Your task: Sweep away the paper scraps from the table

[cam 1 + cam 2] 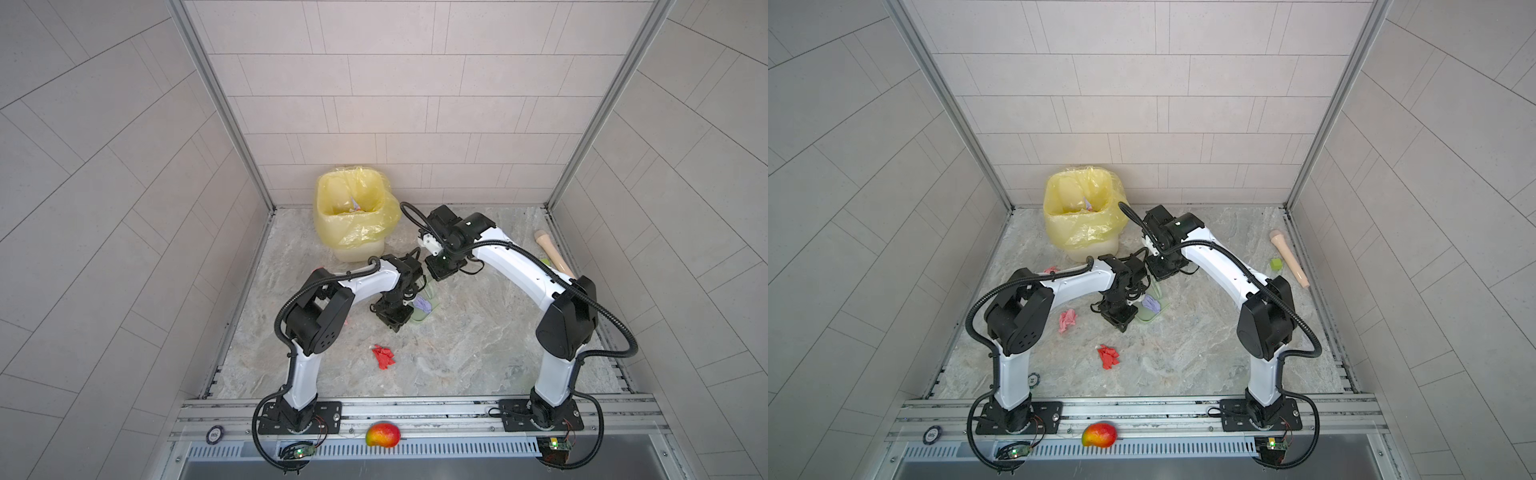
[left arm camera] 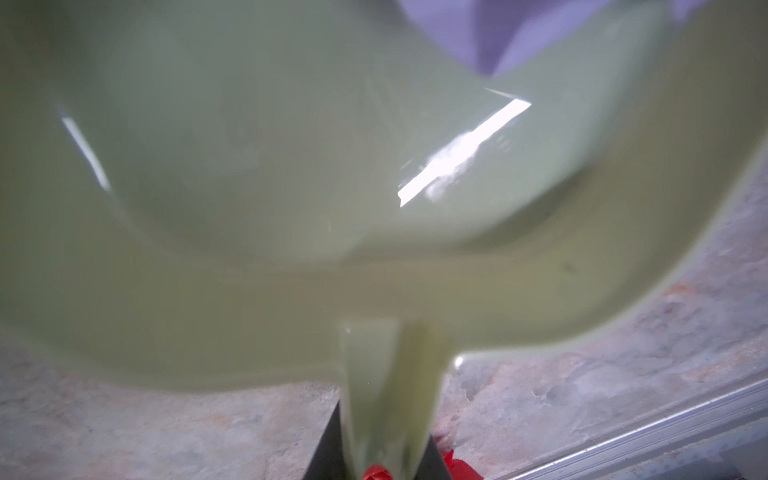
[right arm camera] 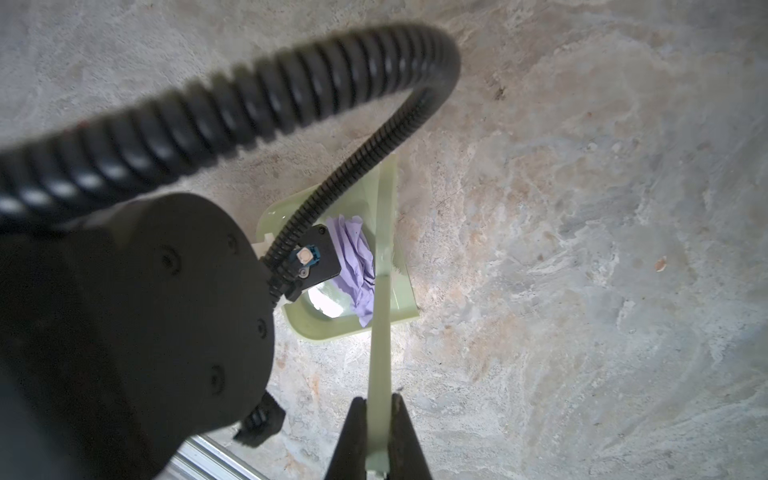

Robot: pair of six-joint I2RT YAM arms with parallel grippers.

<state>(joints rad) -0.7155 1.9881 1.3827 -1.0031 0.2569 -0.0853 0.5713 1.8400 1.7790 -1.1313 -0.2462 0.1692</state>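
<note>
My left gripper (image 2: 386,432) is shut on the handle of a pale green dustpan (image 2: 291,187), which rests on the table (image 1: 478,340) near the middle. A lavender paper scrap (image 3: 353,257) lies inside the dustpan (image 3: 311,322). My right gripper (image 3: 379,399) is shut on a pale green brush (image 3: 380,332) whose far end stands at the dustpan's open edge. A red scrap (image 1: 383,356) lies nearer the front. In a top view a pink scrap (image 1: 1067,320) lies beside the left arm, and another pink bit (image 1: 1052,270) shows behind it.
A bin lined with a yellow bag (image 1: 353,212) stands at the back, holding some scraps. A wooden club-shaped stick (image 1: 1289,257) and a green cube (image 1: 1275,263) lie at the right edge. A mango (image 1: 382,434) sits on the front rail.
</note>
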